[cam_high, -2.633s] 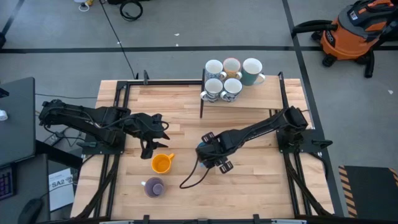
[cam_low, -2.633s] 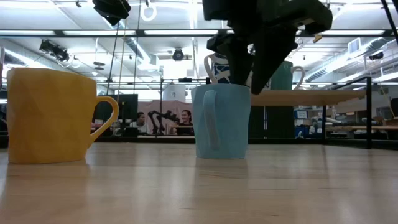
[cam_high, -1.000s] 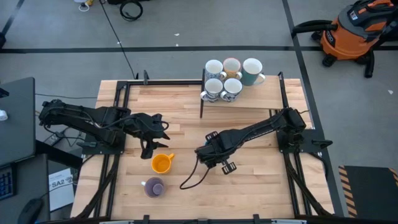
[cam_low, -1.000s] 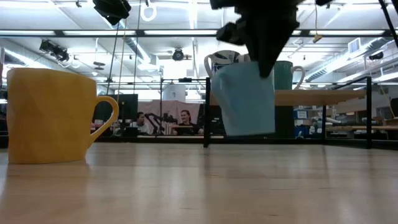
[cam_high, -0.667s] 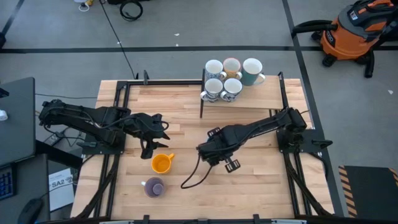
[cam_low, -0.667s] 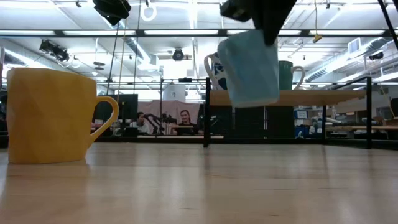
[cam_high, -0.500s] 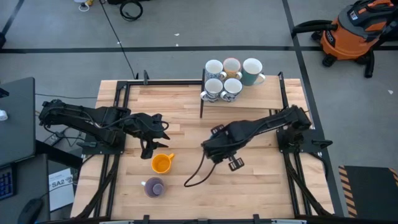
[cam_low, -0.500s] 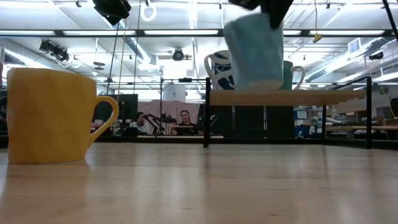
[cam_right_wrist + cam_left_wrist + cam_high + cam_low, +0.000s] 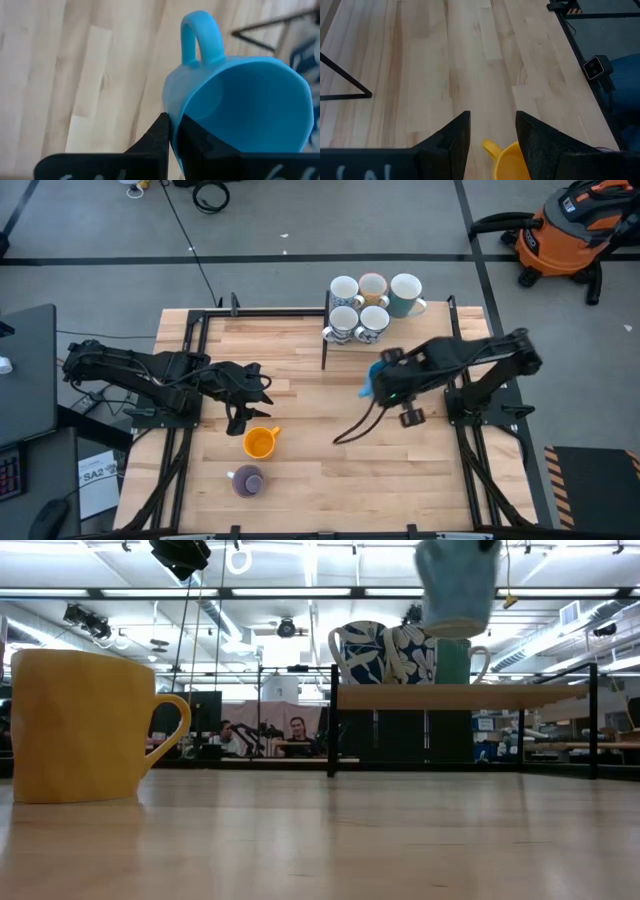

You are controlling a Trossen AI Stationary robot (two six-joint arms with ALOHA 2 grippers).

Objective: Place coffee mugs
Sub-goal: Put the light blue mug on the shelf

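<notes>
Blue mug going up to the shelf.
The right claw (image 9: 170, 131) pinches the blue mug (image 9: 240, 100); next, set it by the shelf mugs (image 9: 360, 323). Left claw (image 9: 491, 132) waits, spread.

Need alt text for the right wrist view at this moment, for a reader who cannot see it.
The right pincer, shut on the rim of a bright blue mug, holds it above the pale wooden table. The mug's open mouth faces the camera, its handle pointing away from the pincer. A dark metal frame shows beyond it.
</notes>
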